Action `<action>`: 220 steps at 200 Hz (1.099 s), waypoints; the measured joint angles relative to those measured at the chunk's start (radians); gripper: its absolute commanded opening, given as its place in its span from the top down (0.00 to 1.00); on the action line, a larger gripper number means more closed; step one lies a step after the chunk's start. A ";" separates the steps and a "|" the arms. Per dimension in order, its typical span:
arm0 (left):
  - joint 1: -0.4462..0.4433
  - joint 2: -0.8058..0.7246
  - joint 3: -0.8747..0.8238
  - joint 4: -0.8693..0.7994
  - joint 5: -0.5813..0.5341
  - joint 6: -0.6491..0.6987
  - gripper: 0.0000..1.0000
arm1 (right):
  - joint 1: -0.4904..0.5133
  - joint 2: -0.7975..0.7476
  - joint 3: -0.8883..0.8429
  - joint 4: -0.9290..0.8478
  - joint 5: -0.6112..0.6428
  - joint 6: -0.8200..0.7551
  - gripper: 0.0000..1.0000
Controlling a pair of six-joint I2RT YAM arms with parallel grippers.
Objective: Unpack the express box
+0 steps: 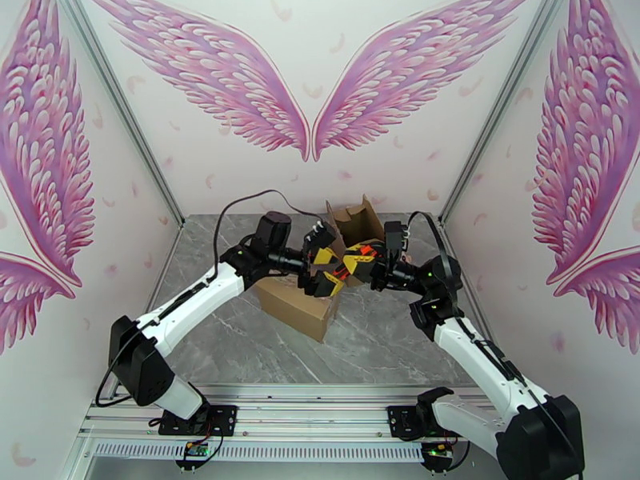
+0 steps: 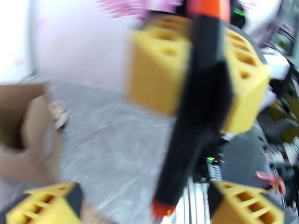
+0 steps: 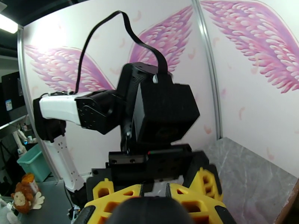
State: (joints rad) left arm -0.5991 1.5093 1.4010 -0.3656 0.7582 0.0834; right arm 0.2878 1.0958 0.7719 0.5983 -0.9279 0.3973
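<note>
The brown cardboard express box (image 1: pixel 296 307) lies mid-table, closed, with a separate open box behind it. The open box also appears at the left of the left wrist view, box (image 2: pixel 22 120). Above the express box the two grippers meet. My right gripper (image 1: pixel 358 262) is shut on a black bar-shaped item with orange ends (image 2: pixel 202 109), its yellow fingers (image 2: pixel 157 71) pressed on either side. My left gripper (image 2: pixel 145 206) is wide open just in front of the item, with its fingertips (image 2: pixel 48 202) apart from it. In the right wrist view the black item (image 3: pixel 149 211) sits between the yellow pads (image 3: pixel 112 195).
The grey marble table (image 1: pixel 400 338) is enclosed by white walls printed with pink wings. An aluminium rail (image 1: pixel 304 430) runs along the near edge by the arm bases. The left arm's wrist (image 3: pixel 160 112) hangs directly facing the right wrist camera. A teal bin (image 3: pixel 33 161) stands outside the cell.
</note>
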 measured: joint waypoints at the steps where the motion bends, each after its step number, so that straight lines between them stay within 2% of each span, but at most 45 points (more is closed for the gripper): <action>1: 0.003 -0.004 -0.004 0.002 -0.006 -0.003 0.01 | 0.003 0.000 0.001 -0.008 0.006 -0.008 0.91; 25: 0.095 -0.155 -0.148 0.070 -0.217 -0.097 0.01 | 0.066 0.014 0.038 -0.150 0.103 -0.138 0.92; 50: 0.174 -0.301 -0.300 0.091 -0.436 -0.204 0.01 | 0.147 0.087 0.089 -0.178 0.188 -0.235 0.93; 70: 0.241 -0.342 -0.361 0.073 -0.525 -0.289 0.01 | 0.206 0.174 0.135 -0.181 0.256 -0.295 0.94; 80: 0.282 -0.346 -0.386 0.060 -0.553 -0.340 0.06 | 0.234 0.224 0.164 -0.182 0.293 -0.325 0.94; 87: 0.309 -0.346 -0.401 0.050 -0.565 -0.370 0.13 | 0.254 0.260 0.186 -0.181 0.317 -0.345 0.94; 115: 0.430 -0.325 -0.453 0.031 -0.534 -0.491 0.36 | 0.328 0.397 0.268 -0.152 0.402 -0.405 0.94; 139: 0.492 -0.258 -0.465 0.032 -0.453 -0.544 0.49 | 0.370 0.495 0.312 -0.093 0.452 -0.441 0.95; 171: 0.502 -0.153 -0.465 0.034 -0.320 -0.562 0.51 | 0.401 0.605 0.362 -0.015 0.498 -0.474 0.95; 220: 0.498 -0.090 -0.462 0.036 -0.199 -0.549 0.51 | 0.410 0.687 0.416 0.058 0.529 -0.476 0.95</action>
State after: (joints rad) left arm -0.1009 1.4189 0.9390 -0.3294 0.5594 -0.4656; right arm 0.6979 1.7832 1.1877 0.6567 -0.3992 -0.0792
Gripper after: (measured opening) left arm 0.486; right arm 0.207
